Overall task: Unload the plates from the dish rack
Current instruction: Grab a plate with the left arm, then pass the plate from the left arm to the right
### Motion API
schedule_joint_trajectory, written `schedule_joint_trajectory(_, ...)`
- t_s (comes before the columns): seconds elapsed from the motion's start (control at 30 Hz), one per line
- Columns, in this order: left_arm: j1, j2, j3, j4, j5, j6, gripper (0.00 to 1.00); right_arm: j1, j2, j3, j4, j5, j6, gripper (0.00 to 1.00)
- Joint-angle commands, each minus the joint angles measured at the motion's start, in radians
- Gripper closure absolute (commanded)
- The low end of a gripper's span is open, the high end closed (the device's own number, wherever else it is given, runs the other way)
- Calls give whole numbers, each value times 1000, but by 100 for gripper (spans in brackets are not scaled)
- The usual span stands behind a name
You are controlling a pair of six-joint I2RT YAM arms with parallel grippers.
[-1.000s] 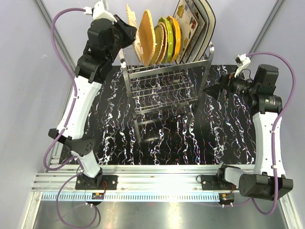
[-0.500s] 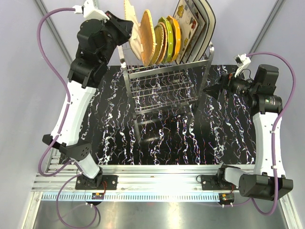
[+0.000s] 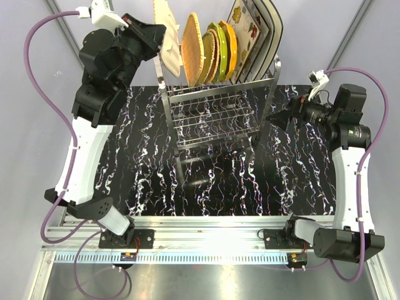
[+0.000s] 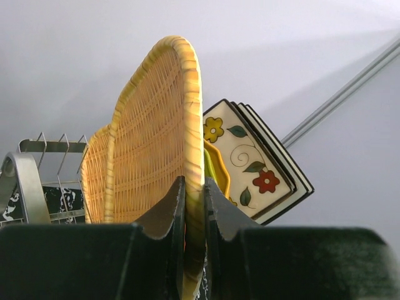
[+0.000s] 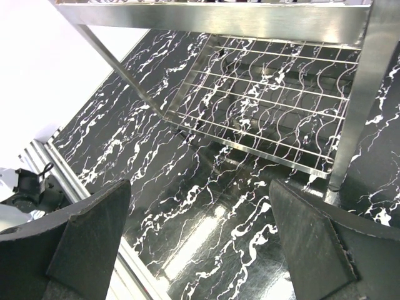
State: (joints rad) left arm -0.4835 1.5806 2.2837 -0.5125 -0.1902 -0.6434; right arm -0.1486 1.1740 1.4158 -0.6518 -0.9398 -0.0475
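Note:
My left gripper (image 3: 160, 39) is shut on the rim of a tan woven plate (image 3: 166, 34) and holds it upright, over the left end of the dish rack (image 3: 215, 106). In the left wrist view the jaws (image 4: 194, 190) pinch this plate's rim (image 4: 156, 125). A second woven plate (image 3: 192, 49), yellow-green plates (image 3: 215, 50), an orange plate (image 3: 230, 47) and square cream flowered plates (image 3: 250, 34) stand in the rack's top tier. My right gripper (image 3: 278, 119) is open and empty beside the rack's right side.
The rack stands at the back middle of the black marbled table (image 3: 156, 169). The right wrist view shows the rack's bare lower wire shelf (image 5: 269, 94) and a steel leg (image 5: 359, 106). Grey walls close in on both sides.
My left arm has risen and swung left, carrying the woven plate up and away from the other woven plate in the rack. The right arm has not moved.

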Motion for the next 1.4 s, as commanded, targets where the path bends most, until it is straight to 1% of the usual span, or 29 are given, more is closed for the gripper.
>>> schedule_joint_trajectory(0.0,-4,-82,20,141,69,31,100,3,-16,57,-23,-42,-27,0)
schedule_joint_trajectory(0.13,-3,-125,-10,127,136,60,100,3,-14,77,-75,-48,-64,0)
schedule_joint_trajectory(0.17,-4,-134,-19,129,176,82,100,3,-14,81,-84,-48,-68,0)
schedule_joint_trajectory(0.27,-9,-181,-67,131,237,134,100,3,-13,83,-89,-65,-65,0)
schedule_joint_trajectory(0.5,-18,-289,-185,137,327,235,100,3,-20,89,-86,-96,-40,0)
schedule_joint_trajectory(0.67,-32,-361,-257,140,434,316,100,4,-27,91,-100,-126,-14,0)
schedule_joint_trajectory(0.77,-49,-401,-329,137,503,361,100,4,-37,81,-117,-149,14,0)
schedule_joint_trajectory(0.87,-87,-433,-407,144,555,427,100,4,-51,63,-137,-163,29,0)
schedule_joint_trajectory(1.07,-231,-513,-555,144,595,585,100,3,-73,45,-181,-165,31,0)
schedule_joint_trajectory(1.23,-374,-562,-647,146,571,692,100,3,-93,23,-192,-163,41,0)
schedule_joint_trajectory(1.27,-395,-567,-674,143,551,732,100,3,-96,18,-190,-160,78,0)
schedule_joint_trajectory(1.33,-475,-570,-700,140,519,781,100,3,-100,11,-187,-154,103,0)
schedule_joint_trajectory(1.37,-504,-568,-728,135,471,835,100,3,-103,11,-187,-145,125,0)
